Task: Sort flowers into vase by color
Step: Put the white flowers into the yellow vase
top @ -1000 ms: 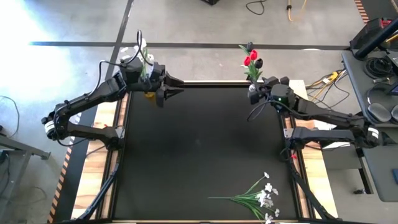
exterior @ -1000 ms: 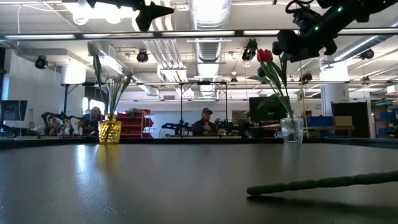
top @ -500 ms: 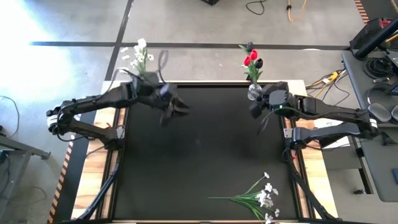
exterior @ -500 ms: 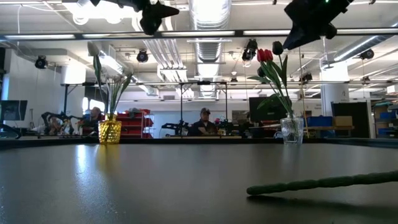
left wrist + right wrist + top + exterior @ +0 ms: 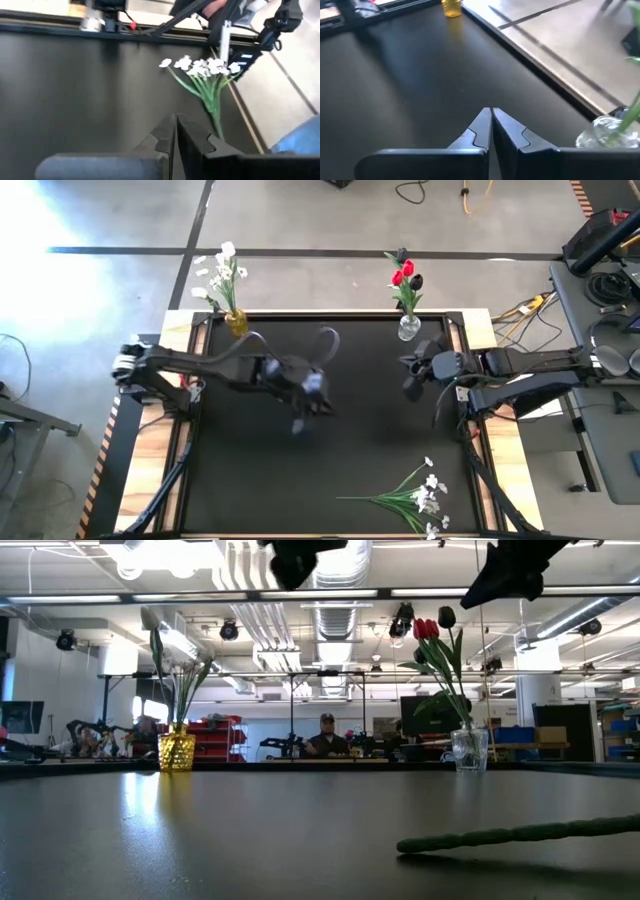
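A yellow vase [image 5: 237,323] at the far left corner holds a spray of white blossoms [image 5: 220,272]. A clear vase [image 5: 408,328] at the far right holds red and dark tulips [image 5: 403,276]. Another white-blossom spray [image 5: 415,495] lies flat near the table's near right corner; its blossoms [image 5: 200,67] face the left wrist view and its stem [image 5: 520,833] shows in the low view. My left gripper [image 5: 308,415] hangs shut above the table's middle, empty [image 5: 175,120]. My right gripper [image 5: 411,388] hangs shut and empty [image 5: 491,112], nearer than the clear vase.
The black table top [image 5: 330,460] is bare between the two vases and the lying spray. Wooden side rails [image 5: 150,470] and arm mounts flank it. People sit at benches in the room beyond the far edge [image 5: 328,735].
My left gripper has swung from beside the yellow vase toward the table's middle, sinking a little, and has shut. My right gripper has drawn back from the clear vase toward the near edge, tipped less steeply, and has shut. The vases and flowers have stayed in place.
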You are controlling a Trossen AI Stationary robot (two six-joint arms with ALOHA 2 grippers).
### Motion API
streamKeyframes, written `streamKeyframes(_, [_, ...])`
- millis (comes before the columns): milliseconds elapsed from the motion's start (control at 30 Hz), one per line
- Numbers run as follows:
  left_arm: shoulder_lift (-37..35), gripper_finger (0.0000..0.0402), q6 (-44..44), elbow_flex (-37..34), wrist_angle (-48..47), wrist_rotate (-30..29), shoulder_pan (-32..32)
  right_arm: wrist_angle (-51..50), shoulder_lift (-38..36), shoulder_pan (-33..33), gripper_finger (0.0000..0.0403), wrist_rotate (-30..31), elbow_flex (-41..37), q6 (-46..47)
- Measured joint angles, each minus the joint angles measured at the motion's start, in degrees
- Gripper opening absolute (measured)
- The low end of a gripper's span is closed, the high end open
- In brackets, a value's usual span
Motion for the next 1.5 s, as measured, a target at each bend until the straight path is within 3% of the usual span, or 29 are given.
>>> streamKeyframes(200, [13.9, 0.0000, -4.0, 13.0, -2.0, -3.2, -5.7, 0.0, -1.9, 0.0, 0.0009, -4.9, -1.6, -0.1])
streamKeyframes(467, [32.0, 0.0000, -6.0, 32.8, -18.0, -7.4, -11.7, -0.1, -4.8, 0.0, 0.0009, -5.7, -2.8, -0.2])
streamKeyframes(933, [53.4, 0.0000, -10.7, 61.8, -30.8, -7.2, -15.0, -1.8, -7.1, 0.0, 0.0009, -5.7, -2.8, 0.4])
streamKeyframes(1167, [54.0, 0.0005, -16.5, 57.9, -27.6, -7.9, -17.2, -2.8, -7.1, 0.0, 0.0009, -5.7, -2.8, 0.0])
streamKeyframes(1500, [54.6, 0.0058, -15.7, 57.6, -24.9, -8.5, -19.7, -2.9, -7.1, 0.0, 0.0009, -5.7, -2.8, -0.6])
